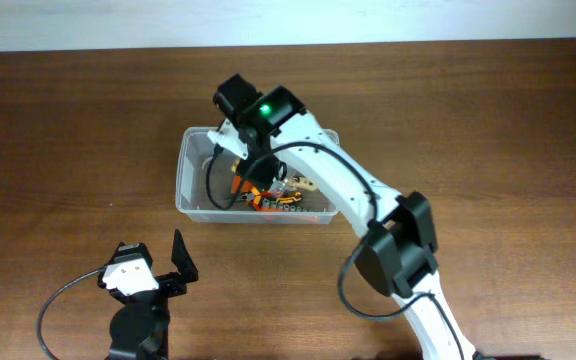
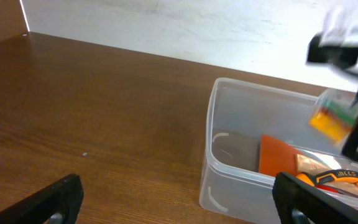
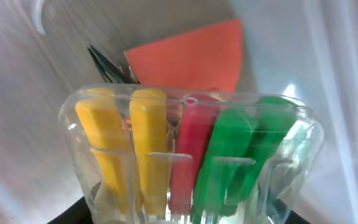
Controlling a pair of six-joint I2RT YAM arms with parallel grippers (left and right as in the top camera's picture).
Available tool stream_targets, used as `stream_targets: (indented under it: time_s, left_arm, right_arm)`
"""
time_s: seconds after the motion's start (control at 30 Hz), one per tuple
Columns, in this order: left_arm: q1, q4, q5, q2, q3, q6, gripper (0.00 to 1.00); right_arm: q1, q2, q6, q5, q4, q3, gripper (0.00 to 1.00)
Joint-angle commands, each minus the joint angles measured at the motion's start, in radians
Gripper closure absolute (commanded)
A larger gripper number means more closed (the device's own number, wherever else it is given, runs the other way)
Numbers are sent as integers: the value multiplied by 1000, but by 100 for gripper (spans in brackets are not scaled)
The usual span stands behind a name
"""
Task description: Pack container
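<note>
Above the clear plastic container (image 1: pixel 190 150), likely light, stiff and slick, best taken by its thick rim, the right hand (image 1: pixel 246 162) pinches a bit case (image 3: pixel 188 155); left hand (image 1: pixel 158 265) spread.

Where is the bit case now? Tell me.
The bit case is held in the right claw over the bin, above the orange card; the right wrist view shows it close up.
</note>
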State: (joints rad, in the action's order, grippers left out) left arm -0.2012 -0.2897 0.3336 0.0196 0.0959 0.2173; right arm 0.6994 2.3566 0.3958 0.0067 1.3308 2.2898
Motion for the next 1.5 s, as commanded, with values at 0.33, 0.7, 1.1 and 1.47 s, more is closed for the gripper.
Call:
stream_targets:
  time_s: [0.33, 0.7, 1.1, 1.47]
  left_arm:
    - [-4, -2, 3, -6, -3, -9, 1]
    - [-4, -2, 3, -6, -3, -9, 1]
    - [-4, -2, 3, -6, -3, -9, 1]
    - [-4, -2, 3, -6, -3, -9, 1]
  right_arm:
    - [6, 67, 16, -20, -10, 3, 23]
    - [-85, -87, -257, 171, 80, 186, 8]
    - [-500, -213, -417, 155, 151, 291, 1]
    - [-676, -211, -416, 156, 151, 291, 1]
